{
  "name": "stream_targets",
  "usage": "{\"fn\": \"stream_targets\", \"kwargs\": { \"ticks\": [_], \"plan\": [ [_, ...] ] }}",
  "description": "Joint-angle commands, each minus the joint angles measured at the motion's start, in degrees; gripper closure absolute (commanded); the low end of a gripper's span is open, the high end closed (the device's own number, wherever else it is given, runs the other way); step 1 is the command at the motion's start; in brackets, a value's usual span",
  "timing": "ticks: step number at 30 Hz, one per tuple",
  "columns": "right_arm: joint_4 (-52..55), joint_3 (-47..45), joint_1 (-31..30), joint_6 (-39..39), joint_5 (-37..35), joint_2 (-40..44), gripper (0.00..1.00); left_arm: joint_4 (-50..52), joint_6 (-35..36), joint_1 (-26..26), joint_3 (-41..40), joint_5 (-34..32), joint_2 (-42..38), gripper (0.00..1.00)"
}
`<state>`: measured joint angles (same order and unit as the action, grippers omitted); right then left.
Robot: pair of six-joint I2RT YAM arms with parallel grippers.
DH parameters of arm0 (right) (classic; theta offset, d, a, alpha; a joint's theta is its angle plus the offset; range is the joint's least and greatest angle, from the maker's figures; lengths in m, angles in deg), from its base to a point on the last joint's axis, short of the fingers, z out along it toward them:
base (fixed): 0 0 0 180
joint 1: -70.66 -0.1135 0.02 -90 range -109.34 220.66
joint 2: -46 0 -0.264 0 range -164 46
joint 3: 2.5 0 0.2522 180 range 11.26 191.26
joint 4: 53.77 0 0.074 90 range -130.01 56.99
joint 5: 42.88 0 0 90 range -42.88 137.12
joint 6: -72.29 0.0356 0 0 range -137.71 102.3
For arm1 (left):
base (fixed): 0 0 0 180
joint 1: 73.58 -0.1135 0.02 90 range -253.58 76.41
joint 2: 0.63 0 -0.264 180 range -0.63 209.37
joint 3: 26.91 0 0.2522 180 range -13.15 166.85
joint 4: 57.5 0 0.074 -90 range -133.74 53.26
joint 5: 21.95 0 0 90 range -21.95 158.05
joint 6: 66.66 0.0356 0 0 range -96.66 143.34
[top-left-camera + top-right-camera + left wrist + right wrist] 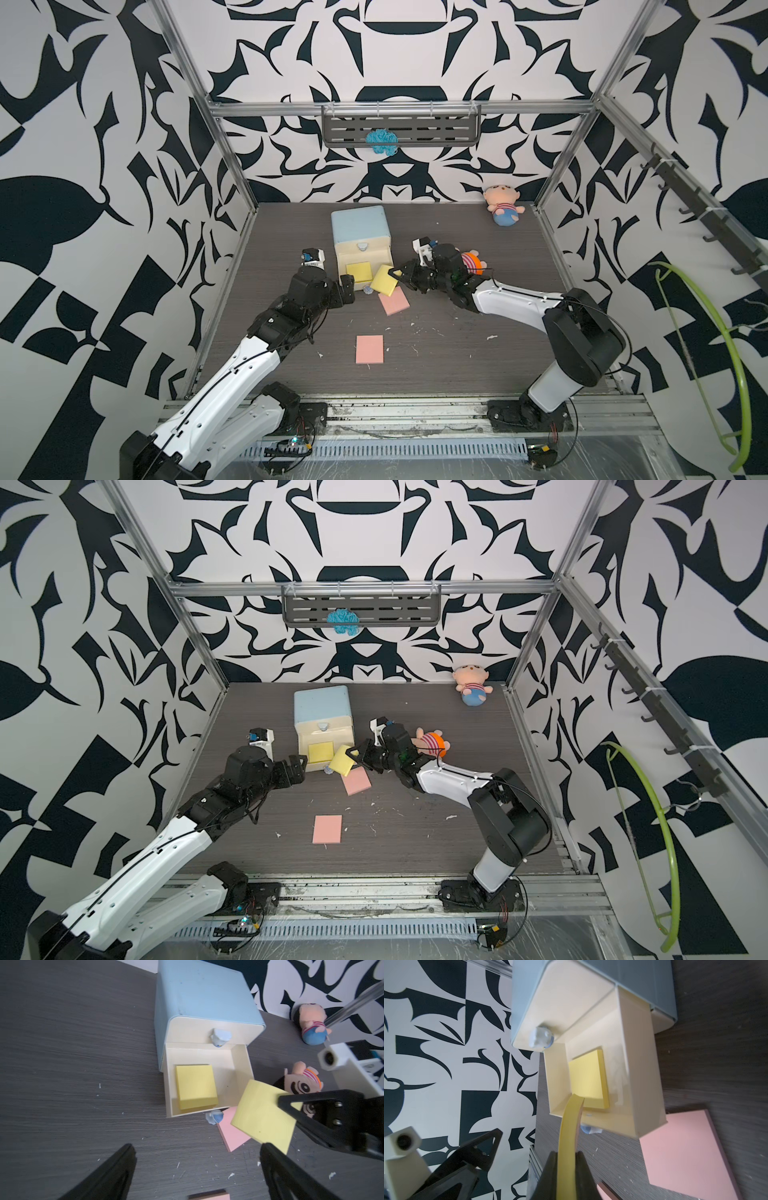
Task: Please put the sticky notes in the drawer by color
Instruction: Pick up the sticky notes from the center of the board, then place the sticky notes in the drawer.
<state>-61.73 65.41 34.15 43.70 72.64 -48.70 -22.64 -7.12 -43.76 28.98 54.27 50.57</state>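
The light-blue drawer chest (pixel 360 226) stands at the back, its lower drawer (pixel 241 1068) pulled out. One yellow sticky-note pad (pixel 359 272) lies flat inside it (pixel 586 1078). My right gripper (pixel 397 276) is shut on a second yellow pad (pixel 384 284), tilted over the open drawer's front right corner (pixel 568 1136). A pink pad (pixel 394 301) lies on the table just under it. Another pink pad (pixel 369 350) lies nearer the front. My left gripper (pixel 347 286) hangs open at the drawer's front left corner, holding nothing (pixel 197 1153).
One plush doll (pixel 505 205) lies at the back right corner, another (pixel 471 262) right behind my right wrist. The open drawer's knob (pixel 368 289) sticks out toward the pink pad. Paper scraps dot the table. A blue yarn ball (pixel 381 141) sits on the wall shelf.
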Motion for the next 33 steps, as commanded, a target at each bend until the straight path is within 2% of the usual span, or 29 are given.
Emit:
{"fn": "stream_targets", "kwargs": {
  "ticks": [1,12,17,18,23,27,30,33],
  "plan": [
    [-3.8,4.1,-0.1,1.3,-1.9,-0.3,1.00,1.0,-0.7,-1.8,0.9,2.3,1.1,0.01],
    [-3.3,9.5,-1.9,4.8,-11.7,-8.6,1.00,0.0,-0.7,-3.3,0.4,4.4,3.2,0.01],
    [-3.5,13.3,-3.1,5.5,-12.3,-13.4,1.00,0.5,-0.7,-3.3,-0.2,5.1,2.7,0.01],
    [-3.5,14.0,-3.3,5.5,-12.2,-14.3,0.95,0.6,-0.7,-3.3,-0.2,5.1,2.6,0.01],
    [-1.6,15.1,-3.5,2.9,-12.0,-14.1,0.54,0.7,-0.7,-3.3,-0.2,5.2,2.1,0.01],
    [5.3,15.5,-3.5,-1.8,-13.5,-10.8,0.30,-0.1,-0.9,-3.4,-0.3,6.1,2.6,0.00],
    [9.7,14.9,-3.5,-5.6,-15.5,-7.8,0.21,-0.7,-1.1,-3.4,-0.1,6.6,3.3,0.01],
    [14.1,15.7,-3.4,-8.8,-16.1,-5.9,0.20,-1.6,-1.3,-3.4,0.1,7.2,4.1,0.01]
  ]
}}
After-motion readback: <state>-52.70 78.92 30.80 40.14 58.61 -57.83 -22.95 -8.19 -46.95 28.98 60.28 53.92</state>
